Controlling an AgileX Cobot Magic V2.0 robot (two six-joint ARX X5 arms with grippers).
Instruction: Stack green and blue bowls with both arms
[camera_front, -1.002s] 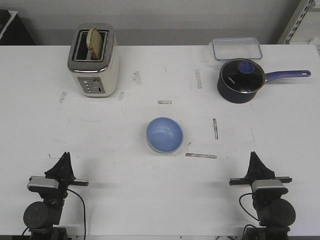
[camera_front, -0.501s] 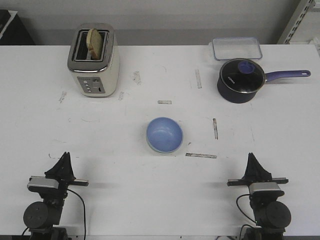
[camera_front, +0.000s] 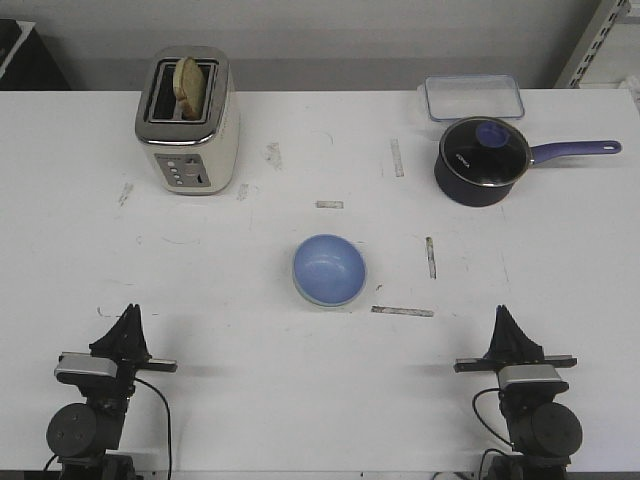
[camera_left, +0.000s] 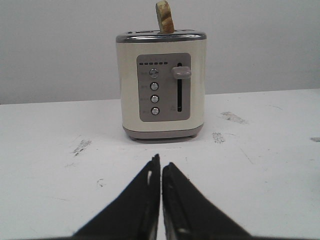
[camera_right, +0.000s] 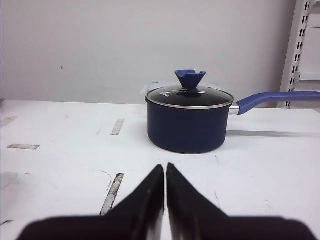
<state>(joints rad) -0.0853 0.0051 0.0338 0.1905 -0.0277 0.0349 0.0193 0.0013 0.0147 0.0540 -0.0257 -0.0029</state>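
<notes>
One blue bowl (camera_front: 329, 269) is seen at frame center, a green rim barely showing beneath. One toaster (camera_front: 187, 120) stands upper left, one saucepan (camera_front: 483, 160) upper right. Left gripper (camera_front: 128, 322) and right gripper (camera_front: 503, 326) are clenched, empty, at the lower corners.

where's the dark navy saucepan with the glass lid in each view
Front view: dark navy saucepan at the far right of the table, long handle pointing right.
Left wrist view: not in it.
Right wrist view: saucepan at centre, beyond the right gripper.
Shared landmark: the saucepan's blue lid knob.
</notes>
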